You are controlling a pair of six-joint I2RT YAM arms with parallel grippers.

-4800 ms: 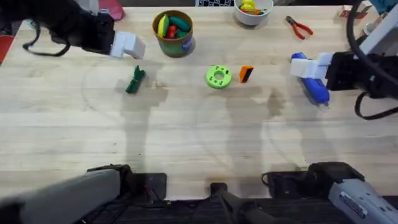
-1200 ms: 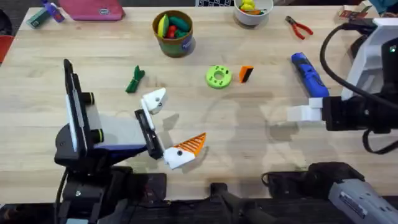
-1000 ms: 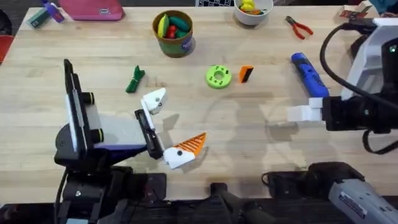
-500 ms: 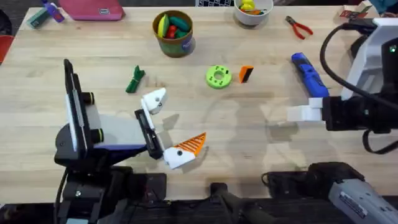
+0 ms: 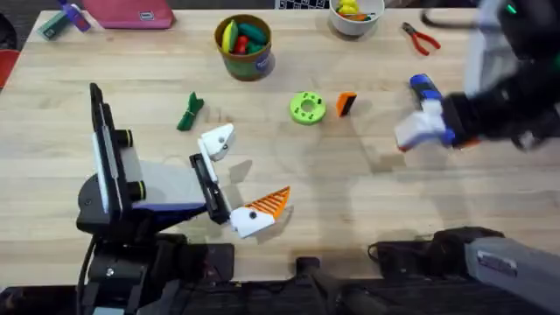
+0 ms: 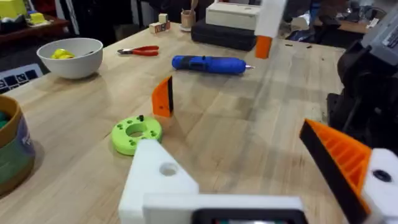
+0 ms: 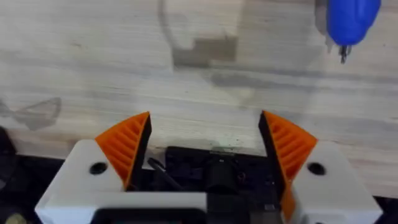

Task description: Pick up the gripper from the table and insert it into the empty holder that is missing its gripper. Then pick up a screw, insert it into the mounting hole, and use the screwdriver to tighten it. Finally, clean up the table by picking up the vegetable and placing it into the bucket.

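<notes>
The left arm lay low at the table's near left, its gripper (image 5: 234, 179) spread wide and holding nothing. One jaw tip was the bare white holder (image 5: 216, 140), with no pad on it; the other white tip carried an orange ribbed pad (image 5: 273, 202). In the left wrist view the holder (image 6: 157, 175) showed a small round hole in its face, and the padded tip (image 6: 342, 158) stood well apart from it.

Beyond the holder lay the dark green vegetable (image 5: 190, 113) on the bare wood. Farther back stood the bucket (image 5: 244, 46), already holding toy pieces in yellow, red and green. Toward the middle sat a green disc (image 5: 307, 108) with the loose orange gripper (image 5: 346, 104) just beside it on the right, standing on edge; the left wrist view showed the same pair, disc (image 6: 136, 134) and wedge (image 6: 163, 97), close but apart.

A white bowl (image 5: 355, 17) and red pliers (image 5: 421, 37) sat at the far edge. On the right, the right gripper (image 5: 418, 131) hung above the table, blurred, over the near end of the blue screwdriver (image 5: 423, 85). Its wrist view showed both orange pads (image 7: 127, 143) wide apart with nothing between them, and the screwdriver's tip (image 7: 348, 22) ahead on the wood.
</notes>
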